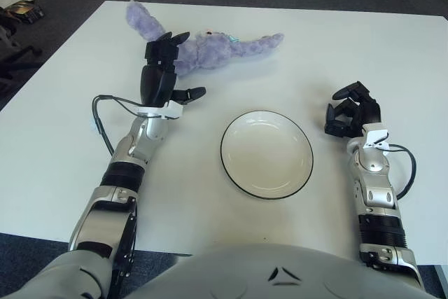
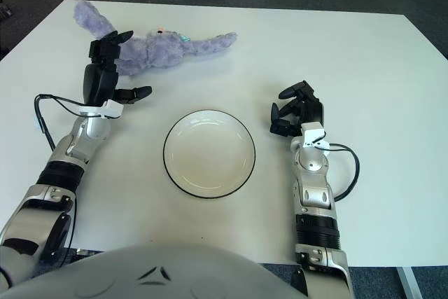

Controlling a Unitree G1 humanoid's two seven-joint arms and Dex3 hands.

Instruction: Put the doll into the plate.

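Observation:
A purple plush doll with long limbs lies on the white table at the far side, left of centre. My left hand is raised just in front of its left part, fingers spread and holding nothing; its upper fingers overlap the doll's body in view. The white plate with a dark rim sits empty at the table's middle. My right hand shows to the right of the plate, fingers curled, with nothing in it.
Dark carpet surrounds the table. Some small items lie on the floor at the far left. A black cable loops beside my left forearm.

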